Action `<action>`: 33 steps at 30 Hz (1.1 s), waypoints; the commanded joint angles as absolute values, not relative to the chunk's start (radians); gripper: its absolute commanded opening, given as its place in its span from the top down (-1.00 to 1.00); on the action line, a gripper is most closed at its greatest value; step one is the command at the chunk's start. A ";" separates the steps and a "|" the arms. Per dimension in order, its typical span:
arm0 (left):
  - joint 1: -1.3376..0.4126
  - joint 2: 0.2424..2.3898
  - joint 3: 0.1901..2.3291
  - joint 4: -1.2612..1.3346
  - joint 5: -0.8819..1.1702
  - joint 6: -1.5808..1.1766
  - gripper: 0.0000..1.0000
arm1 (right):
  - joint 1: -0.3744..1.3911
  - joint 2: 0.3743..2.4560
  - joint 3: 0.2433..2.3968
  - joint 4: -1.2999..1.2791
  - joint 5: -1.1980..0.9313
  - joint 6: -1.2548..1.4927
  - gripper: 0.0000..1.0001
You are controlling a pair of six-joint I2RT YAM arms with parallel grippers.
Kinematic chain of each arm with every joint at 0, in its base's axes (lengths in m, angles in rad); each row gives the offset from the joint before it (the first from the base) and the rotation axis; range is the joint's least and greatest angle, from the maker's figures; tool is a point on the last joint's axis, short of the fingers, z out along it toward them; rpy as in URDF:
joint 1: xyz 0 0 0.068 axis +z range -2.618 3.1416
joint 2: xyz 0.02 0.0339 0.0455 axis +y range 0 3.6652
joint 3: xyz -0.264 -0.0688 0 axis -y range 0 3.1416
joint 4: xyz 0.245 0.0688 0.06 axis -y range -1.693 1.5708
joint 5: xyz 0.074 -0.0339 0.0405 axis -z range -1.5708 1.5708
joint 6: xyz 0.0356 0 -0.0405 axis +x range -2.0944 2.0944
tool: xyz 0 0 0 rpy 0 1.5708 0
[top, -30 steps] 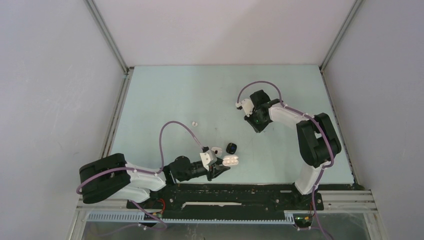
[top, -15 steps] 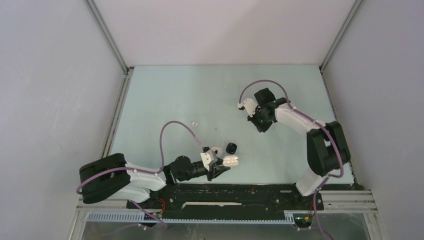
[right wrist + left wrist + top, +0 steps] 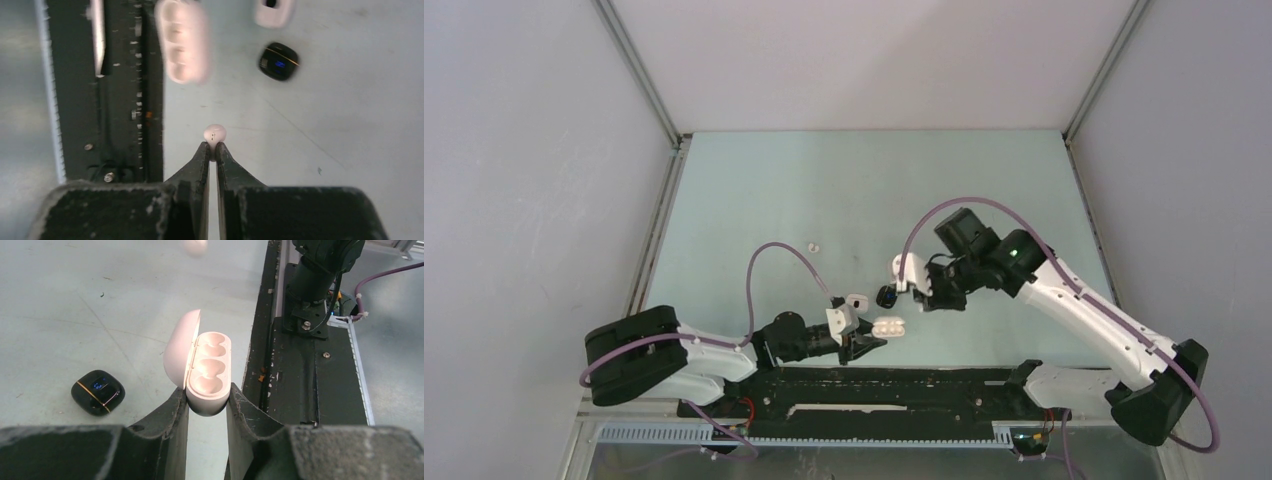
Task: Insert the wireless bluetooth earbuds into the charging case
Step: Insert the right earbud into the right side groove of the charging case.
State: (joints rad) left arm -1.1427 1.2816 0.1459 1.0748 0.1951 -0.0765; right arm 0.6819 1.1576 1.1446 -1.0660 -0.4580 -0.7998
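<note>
near the front edge, holding the open charging case point(image 3: 209, 371) in the left gripper point(image 3: 206, 405), jaws narrow, cups empty. close on its right, pinching one white earbud point(image 3: 215, 134) in the right gripper point(image 3: 210, 147). none in yet; spare earbud point(image 3: 814, 245) far left.

Pretty clearly a robotics lab test cell, not a home or a shop. Everything can be placed off the black base plate point(image 3: 884, 385). A left arm point(image 3: 709, 358) and a right arm point(image 3: 1094, 315) are bolted onto it side by side, and a pale green worktop point(image 3: 774, 190) is laid out just beyond it. The worktop is boxed in by plain grey wall panels point(image 3: 514, 180) held in bare aluminium struts point(image 3: 638, 68). Purple cables point(image 3: 774, 246) are looped off the arms above the plate. Aluminium rails point(image 3: 614, 408) and a slotted cable duct point(image 3: 664, 434) are mounted right in front of it.
</note>
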 commanded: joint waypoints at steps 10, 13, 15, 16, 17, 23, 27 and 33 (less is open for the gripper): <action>-1.137 1.335 0.159 1.246 0.258 -0.068 0.99 | 0.883 1.262 1.217 -1.106 -0.523 -0.729 0.99; -1.137 1.342 0.161 1.255 0.259 -0.076 1.00 | 0.885 1.285 1.241 -1.105 -0.536 -0.713 0.98; -1.137 1.345 0.164 1.259 0.256 -0.082 1.00 | 0.885 1.303 1.260 -1.116 -0.565 -0.706 0.97; -1.137 1.345 0.162 1.260 0.255 -0.085 0.99 | 0.884 1.310 1.267 -1.121 -0.585 -0.705 0.97; -1.136 1.346 0.163 1.261 0.252 -0.086 0.99 | 0.886 1.316 1.273 -1.128 -0.602 -0.704 0.97; -1.127 1.346 0.150 1.298 0.254 -0.109 0.99 | 0.888 1.332 1.296 -1.132 -0.630 -0.685 0.96; -1.104 1.359 0.133 1.368 0.272 -0.147 1.00 | 0.888 1.339 1.298 -1.120 -0.617 -0.665 0.96; -1.094 1.368 0.132 1.387 0.296 -0.158 1.00 | 0.887 1.338 1.299 -1.083 -0.569 -0.641 0.95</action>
